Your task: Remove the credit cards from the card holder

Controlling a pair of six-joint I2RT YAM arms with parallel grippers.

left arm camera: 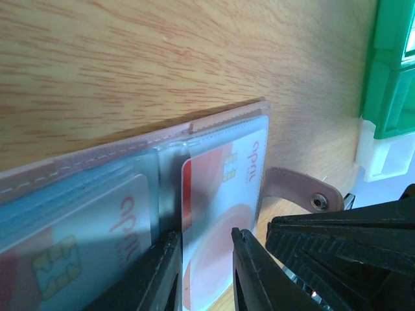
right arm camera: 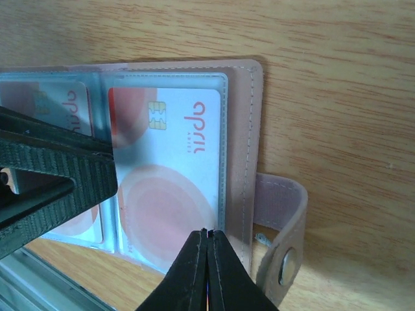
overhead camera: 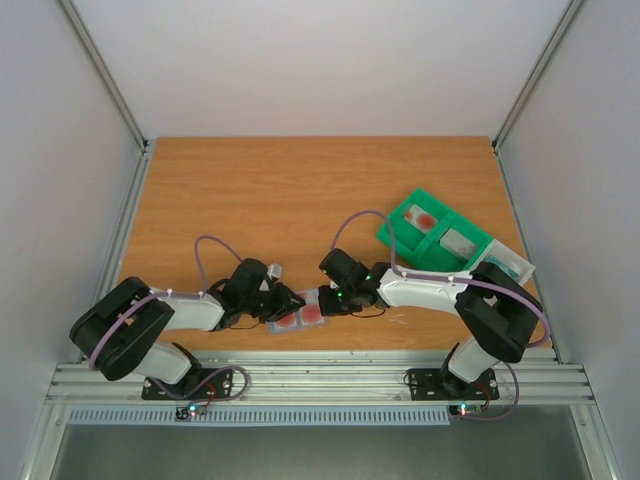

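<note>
A white plastic card with red round marks [right arm camera: 170, 175] is showing a short red word running sideways, seemingly starting "op"; the rest is unclear. The neighbouring white card [right arm camera: 68, 107] is bearing the same word. The tiny print beneath is too small to read.

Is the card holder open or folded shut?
Open, spread flat: the card holder shows credit cards in both panels, and its snap strap lies undone.
</note>
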